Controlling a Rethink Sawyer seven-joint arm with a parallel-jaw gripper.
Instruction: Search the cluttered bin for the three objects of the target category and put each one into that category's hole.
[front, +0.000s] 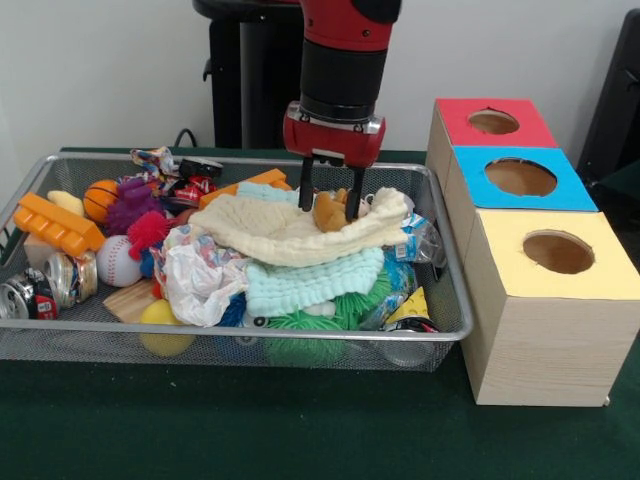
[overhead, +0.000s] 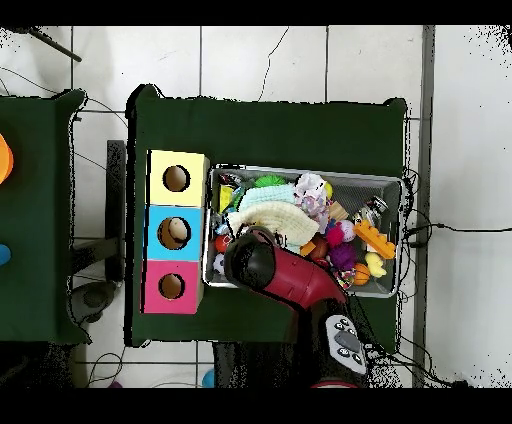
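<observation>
Brown toy (front: 328, 211): small, on cream cloth (front: 290, 232) at bin centre; long axis roughly upright, toward 12 o'clock.
Gripper (front: 332, 208): fingers open, on either side of brown toy.
Mesh bin (front: 452, 290): cluttered; baseball (front: 116, 260) at 9 o'clock.
Holes: red box (front: 492, 122), blue box (front: 520, 177), yellow box (front: 557, 252) at 3 o'clock of bin.

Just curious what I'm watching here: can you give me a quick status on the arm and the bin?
Gripper down in the wire bin, fingers either side of a small brown toy. Toy rests on a cream cloth. Clutter packed all round.
</observation>
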